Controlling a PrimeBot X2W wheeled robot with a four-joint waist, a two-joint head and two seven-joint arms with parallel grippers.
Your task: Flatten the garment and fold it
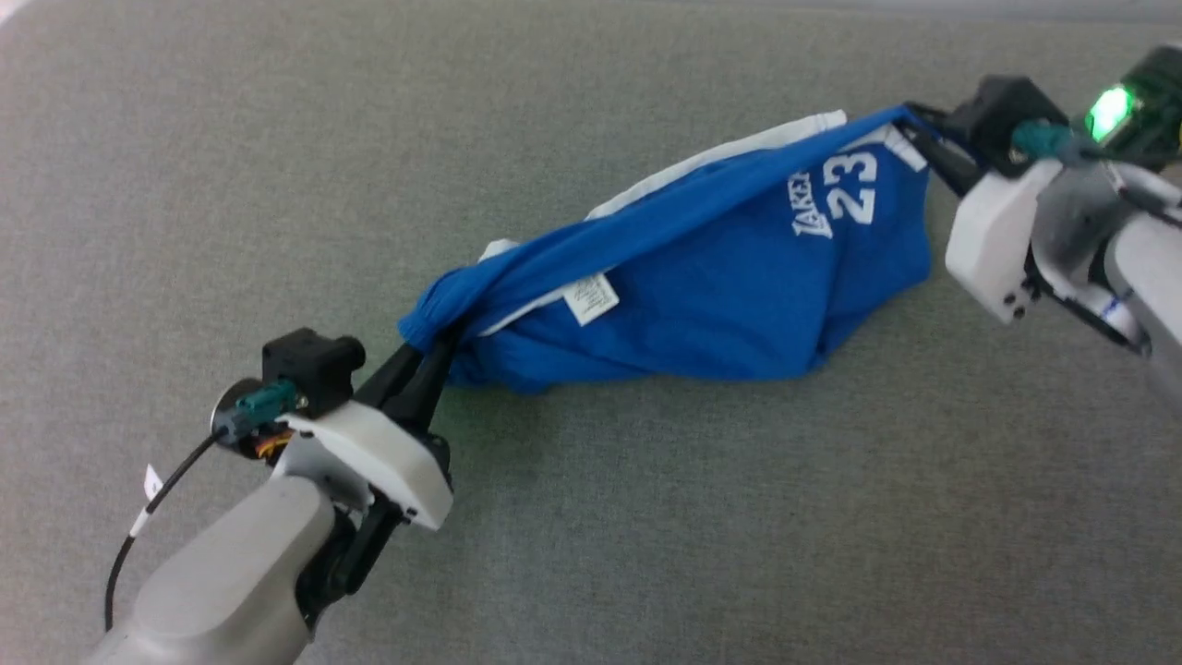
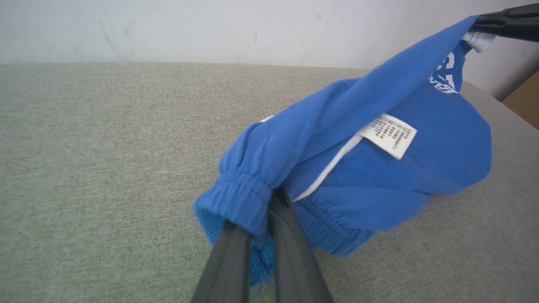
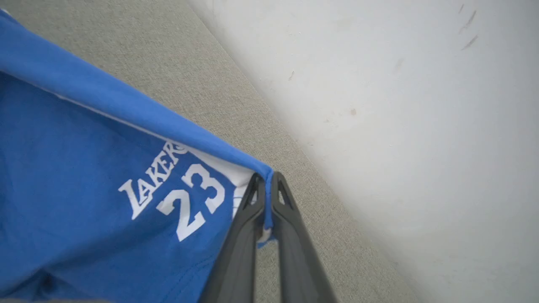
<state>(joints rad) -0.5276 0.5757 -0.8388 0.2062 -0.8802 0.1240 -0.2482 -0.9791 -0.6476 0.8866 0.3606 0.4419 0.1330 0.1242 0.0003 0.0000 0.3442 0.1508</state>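
- Nearest me, my left gripper [image 1: 434, 356] is clamped tight on the gathered elastic waistband [image 2: 240, 198] of the shorts [image 1: 720, 277]. The ribbed band bunches thick around my two dark fingers.
- The shorts hang strung between my two grippers, lifted along the top edge. Their lower belly sags down to the grey woven surface [image 1: 646, 536], which it seems to touch.
- As I judge it, I have both ends in hand but the fold is not flat yet. The cloth is twisted and doubled over itself, as I fold it lengthwise, one side over the other.
- The cloth is a soft, matte, bright blue knit that drapes in loose rolls. A white stripe [image 1: 803, 127] shows behind the upper fold, and a small white care tag [image 1: 591, 298] dangles midway.
- Farther along, the white "Lakers 23" print [image 1: 845, 199] sits near the far corner.
- At that corner my right gripper [image 1: 923, 129] is pinched closed on a thin hem edge.
- Beyond stands a plain pale wall [image 2: 168, 29] with faint scuffs.
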